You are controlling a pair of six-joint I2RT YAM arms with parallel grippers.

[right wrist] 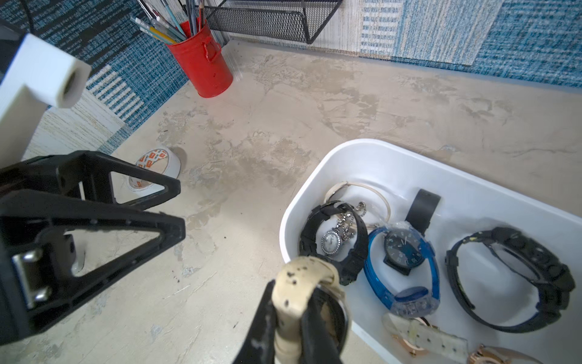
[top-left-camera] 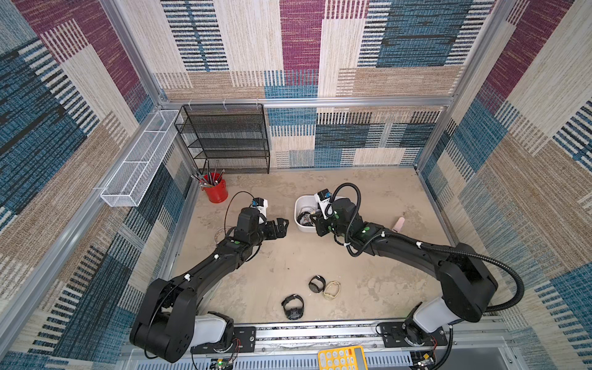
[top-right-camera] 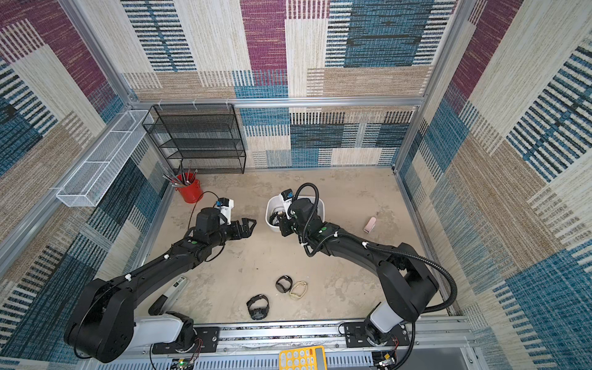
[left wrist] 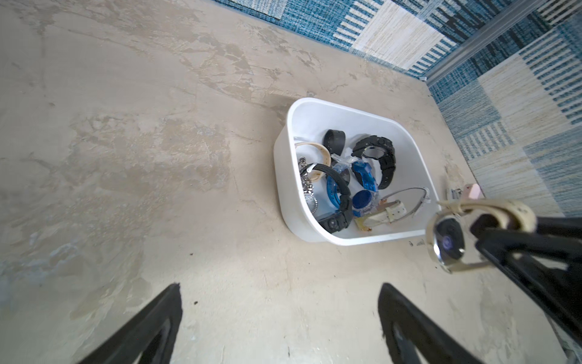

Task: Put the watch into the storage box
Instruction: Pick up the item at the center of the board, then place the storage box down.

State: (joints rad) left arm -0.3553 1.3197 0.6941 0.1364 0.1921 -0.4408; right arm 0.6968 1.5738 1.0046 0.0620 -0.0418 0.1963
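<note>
The white storage box [top-left-camera: 298,205] [top-right-camera: 270,205] stands mid-table and holds several watches [left wrist: 371,157] [right wrist: 403,249]. My right gripper [top-left-camera: 315,224] [right wrist: 289,291] is shut on the cream strap of a watch [right wrist: 299,280]. That watch has a round dark face in a silver case [left wrist: 447,239] and hangs at the box's near rim [right wrist: 315,195]. My left gripper [top-left-camera: 283,224] [left wrist: 280,290] is open and empty over bare table, left of the box. Three more watches lie near the front edge: black [top-left-camera: 317,283], beige [top-left-camera: 331,290] and black digital [top-left-camera: 292,306].
A red pen cup [top-left-camera: 215,190] stands at the back left under a black mesh shelf [top-left-camera: 224,137]. A white wire tray [top-left-camera: 137,160] hangs on the left wall. A tape roll [right wrist: 157,167] lies behind my left gripper, a pink object [top-left-camera: 398,224] right of the box.
</note>
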